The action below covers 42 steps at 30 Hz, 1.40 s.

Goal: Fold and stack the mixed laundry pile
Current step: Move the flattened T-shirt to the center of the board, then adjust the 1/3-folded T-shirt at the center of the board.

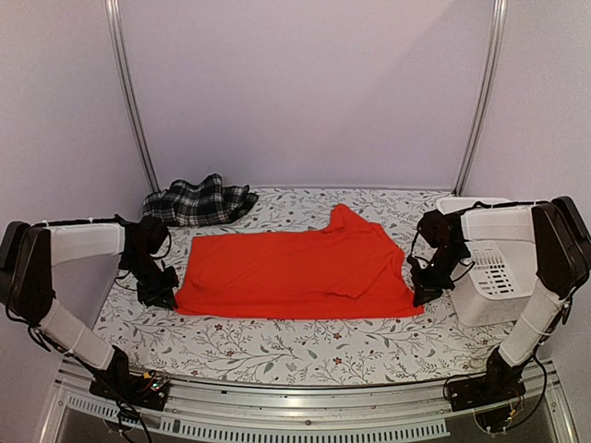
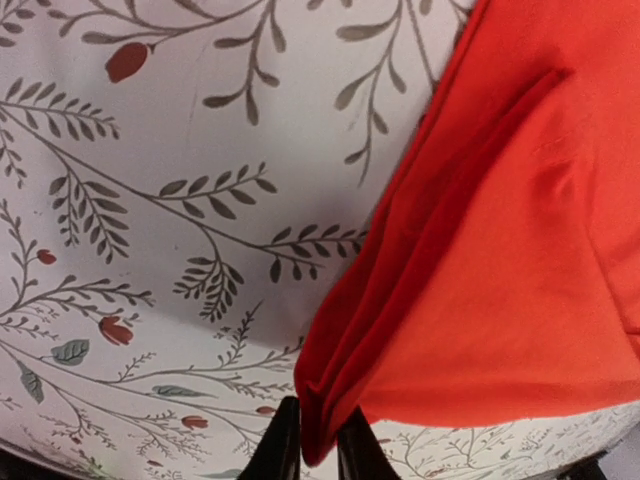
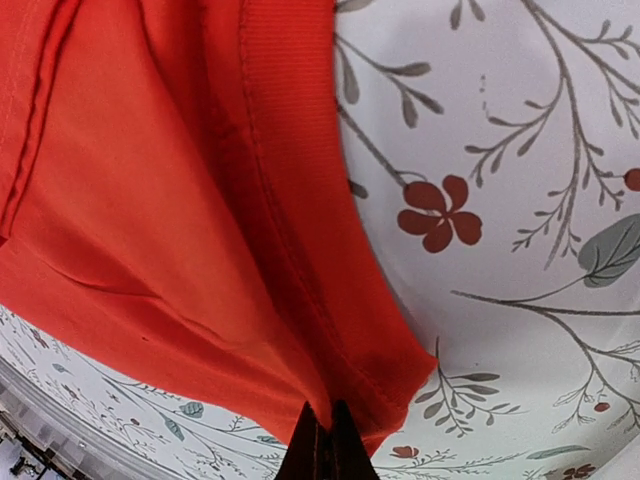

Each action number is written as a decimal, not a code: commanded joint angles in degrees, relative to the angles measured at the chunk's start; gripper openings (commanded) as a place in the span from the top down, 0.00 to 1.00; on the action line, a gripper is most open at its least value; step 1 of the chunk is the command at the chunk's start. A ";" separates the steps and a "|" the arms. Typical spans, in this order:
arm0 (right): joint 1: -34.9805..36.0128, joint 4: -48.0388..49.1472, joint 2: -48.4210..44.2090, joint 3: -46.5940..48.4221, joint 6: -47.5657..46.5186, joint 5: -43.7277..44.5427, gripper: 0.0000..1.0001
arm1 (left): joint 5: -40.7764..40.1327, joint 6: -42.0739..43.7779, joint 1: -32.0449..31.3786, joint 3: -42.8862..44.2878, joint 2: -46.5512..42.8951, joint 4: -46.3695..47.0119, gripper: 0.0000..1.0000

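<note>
The red shirt (image 1: 291, 272) lies spread flat across the middle of the floral table cover, one sleeve poking toward the back. My left gripper (image 1: 162, 293) is shut on the shirt's near-left corner; in the left wrist view the red shirt (image 2: 500, 260) bunches into folds between the two black fingertips (image 2: 276, 445). My right gripper (image 1: 424, 291) is shut on the near-right corner; the right wrist view shows the hem of the red shirt (image 3: 300, 250) pinched at the closed tips (image 3: 325, 445). The plaid garment (image 1: 199, 201) lies crumpled at the back left, apart from both grippers.
A white plastic basket (image 1: 489, 268) stands at the right edge of the table, just beside the right arm. The floral table cover (image 1: 295, 346) runs to a metal rail at the front. Upright frame posts stand at the back left and back right.
</note>
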 commanded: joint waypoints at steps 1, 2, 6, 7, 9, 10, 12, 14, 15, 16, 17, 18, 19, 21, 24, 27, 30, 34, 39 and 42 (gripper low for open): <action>2.71 -1.76 2.32 0.62 -0.42 -2.11 0.96 | 0.99 2.62 0.27 -2.37 -0.05 -1.74 0.78; 2.77 -2.21 2.53 1.00 -0.51 -2.56 0.88 | 1.15 2.78 0.26 -2.48 -0.81 -2.05 0.73; 2.71 -4.71 -0.04 3.73 -0.17 -0.47 0.65 | 1.29 2.45 0.33 -0.94 -5.52 -3.26 0.53; 2.72 -5.44 -1.08 4.92 0.02 0.01 0.61 | 1.87 2.24 0.35 -0.11 -6.72 -3.10 0.51; 2.71 -6.19 -3.06 7.57 0.56 0.10 0.57 | 4.57 2.07 0.31 1.28 -8.82 -1.12 0.49; 2.69 -6.12 -3.62 9.10 0.65 -0.44 0.55 | 6.31 1.94 0.22 1.90 -9.65 0.51 0.48; 2.71 -5.04 -4.20 11.88 0.47 -2.59 0.52 | 10.21 2.12 -0.73 2.74 -10.53 5.19 0.43; 2.71 -2.56 -3.94 13.85 -0.60 -6.63 0.53 | 12.61 2.69 -2.62 3.74 -10.35 10.21 0.40; 2.71 -1.54 -3.64 14.63 -0.85 -9.30 0.54 | 12.23 2.57 -3.65 4.47 -9.83 11.24 0.40; 2.70 -0.80 -2.94 15.33 -0.88 -12.47 0.56 | 11.60 2.43 -4.51 5.27 -9.18 11.52 0.40; 2.82 -0.07 -2.35 15.86 -0.48 -14.70 0.56 | 10.89 2.26 -5.03 5.97 -7.97 11.52 0.40; 3.33 0.51 -1.48 16.13 0.31 -16.87 0.57 | 10.37 1.90 -5.26 6.44 -7.11 11.48 0.40; 4.23 0.97 -0.56 16.63 0.83 -17.92 0.56 | 10.05 1.50 -5.39 6.64 -6.51 11.43 0.40; 7.43 1.69 0.47 17.70 0.75 -17.31 0.55 | 9.88 0.81 -5.45 6.64 -5.68 11.95 0.40; 12.19 1.81 2.26 20.39 -1.11 -13.45 0.53 | 10.33 -0.07 -5.70 6.10 -5.73 12.99 0.40; 15.33 0.52 5.50 22.91 -3.33 -8.51 0.54 | 10.70 -0.57 -5.78 5.73 -6.06 13.29 0.41; 17.25 -0.69 8.77 24.52 -4.85 -5.07 0.57 | 10.35 -0.42 -5.79 5.66 -6.43 12.48 0.41; 19.37 -2.30 12.55 25.55 -6.26 -1.30 0.59 | 9.91 -0.41 -5.80 5.48 -6.80 12.04 0.41; 20.86 -3.24 15.87 26.72 -6.35 2.12 0.59 | 9.94 -0.67 -5.76 5.27 -6.92 12.04 0.41; 21.69 -3.72 17.69 27.22 -6.20 3.98 0.61 | 9.92 -0.56 -5.80 5.27 -6.92 12.04 0.41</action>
